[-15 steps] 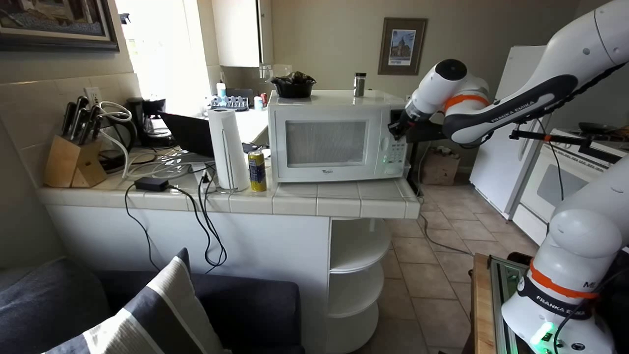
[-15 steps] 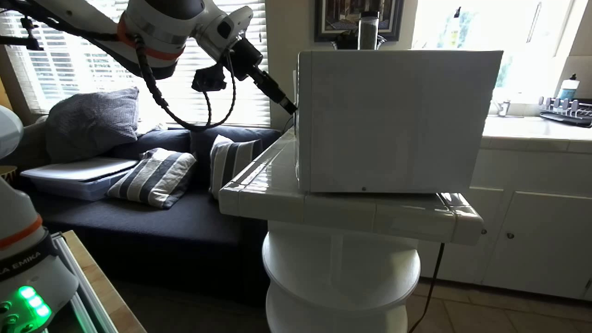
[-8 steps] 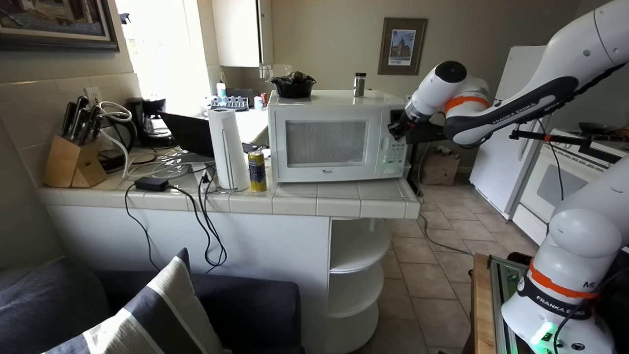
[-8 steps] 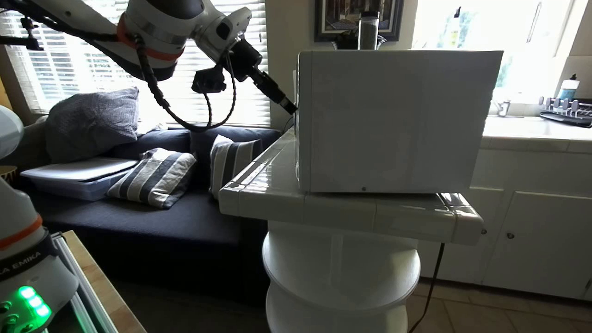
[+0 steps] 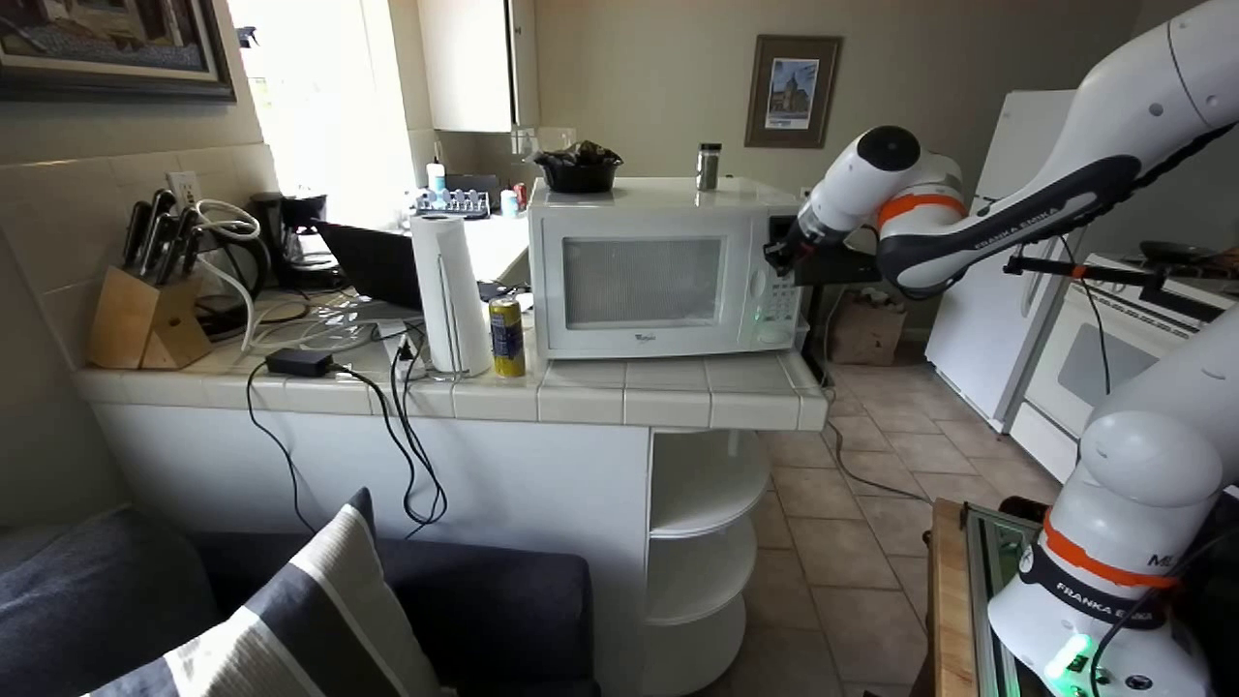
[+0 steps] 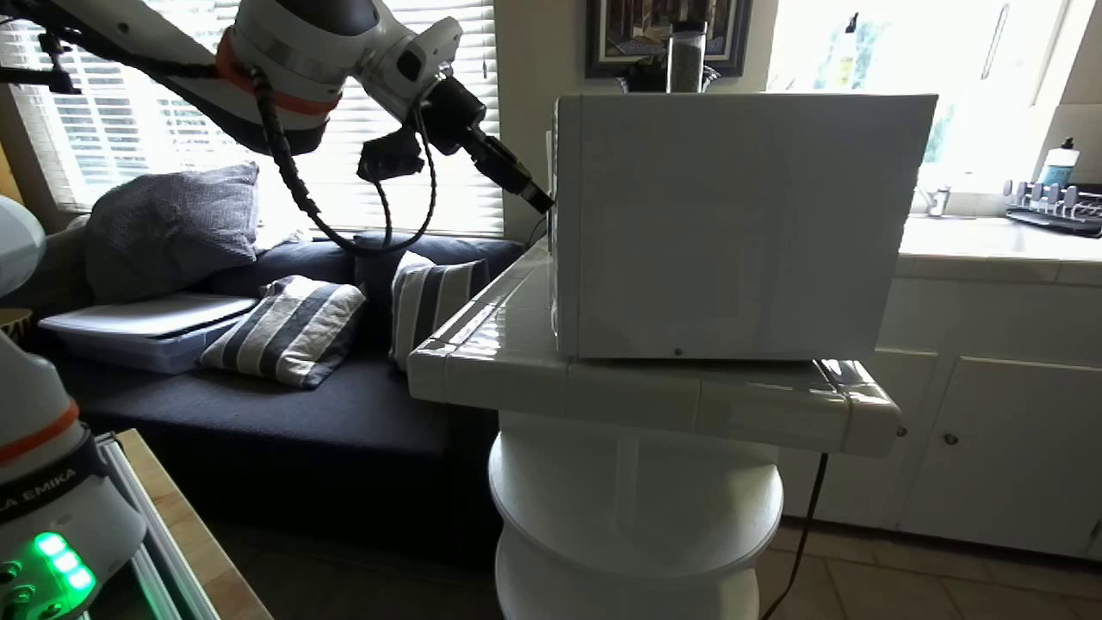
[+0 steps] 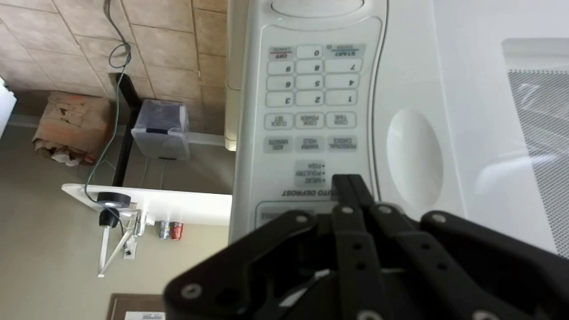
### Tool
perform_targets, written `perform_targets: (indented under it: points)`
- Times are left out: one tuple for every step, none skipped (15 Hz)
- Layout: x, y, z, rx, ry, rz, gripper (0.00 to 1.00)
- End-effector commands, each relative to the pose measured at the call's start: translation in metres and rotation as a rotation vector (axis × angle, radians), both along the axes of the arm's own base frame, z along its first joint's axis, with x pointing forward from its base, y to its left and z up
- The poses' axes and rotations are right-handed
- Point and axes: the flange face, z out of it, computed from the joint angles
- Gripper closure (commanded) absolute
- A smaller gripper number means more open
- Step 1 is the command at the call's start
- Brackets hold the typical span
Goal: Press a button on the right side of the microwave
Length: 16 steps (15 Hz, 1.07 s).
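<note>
A: First entry, operator: your microwave (image 5: 649,271)?
B: One, white, with a pale window door. It stands near the end of the tiled counter (image 5: 668,409). On its top you have a black bowl (image 5: 579,177) and a dark-lidded jar (image 5: 709,169), upright.
A: Beside it?
B: To your left in an exterior view: one yellow-and-blue can (image 5: 505,339), upright; one paper towel roll (image 5: 448,290), upright, just beyond the can.
A: Next, your gripper (image 7: 349,180)?
B: One, dark, tilted down toward the microwave's front in both exterior views; its two fingers (image 7: 355,240) are pressed together.
A: Position at the control panel (image 7: 310,132)?
B: Wrist view, lettering upside down: your gripper's tips overlap part of the auto defrost label (image 7: 304,193), just beside the meat, poultry and fish button (image 7: 310,173).
A: Contact?
B: In an exterior view the tips are right at the microwave's front edge; you cannot tell whether they touch.
A: Last, your arm (image 5: 1152,92)?
B: One, white, with orange bands, extended to the control-panel side of the microwave.
</note>
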Motion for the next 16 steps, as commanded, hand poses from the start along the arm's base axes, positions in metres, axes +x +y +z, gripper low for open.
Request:
perform_targets:
  points:
    - [0.012, -0.029, 0.009, -0.026, -0.046, -0.044, 1.00]
    - [0.013, -0.029, 0.008, -0.027, -0.050, -0.049, 1.00]
    - [0.013, -0.029, 0.008, -0.028, -0.054, -0.053, 1.00]
    - [0.013, -0.027, 0.008, -0.027, -0.055, -0.055, 1.00]
    - [0.012, -0.023, 0.006, -0.012, -0.042, -0.052, 1.00]
    - [0.010, -0.017, 0.003, 0.006, -0.019, -0.034, 1.00]
    - [0.008, -0.010, 0.001, 0.039, 0.004, -0.007, 1.00]
    - [0.005, -0.006, 0.001, 0.076, 0.016, 0.025, 1.00]
    - [0.002, -0.002, 0.004, 0.102, 0.027, 0.049, 1.00]
    - [-0.002, 0.004, 0.003, 0.143, 0.052, 0.079, 1.00]
    - [-0.004, 0.007, 0.006, 0.180, 0.080, 0.089, 1.00]
    - [-0.007, 0.009, 0.009, 0.212, 0.106, 0.109, 1.00]
    - [-0.009, 0.012, 0.014, 0.247, 0.135, 0.118, 1.00]
    - [-0.012, 0.014, 0.018, 0.289, 0.162, 0.141, 1.00]
    - [-0.015, 0.017, 0.023, 0.336, 0.204, 0.159, 1.00]
    - [-0.018, 0.018, 0.031, 0.371, 0.235, 0.166, 1.00]
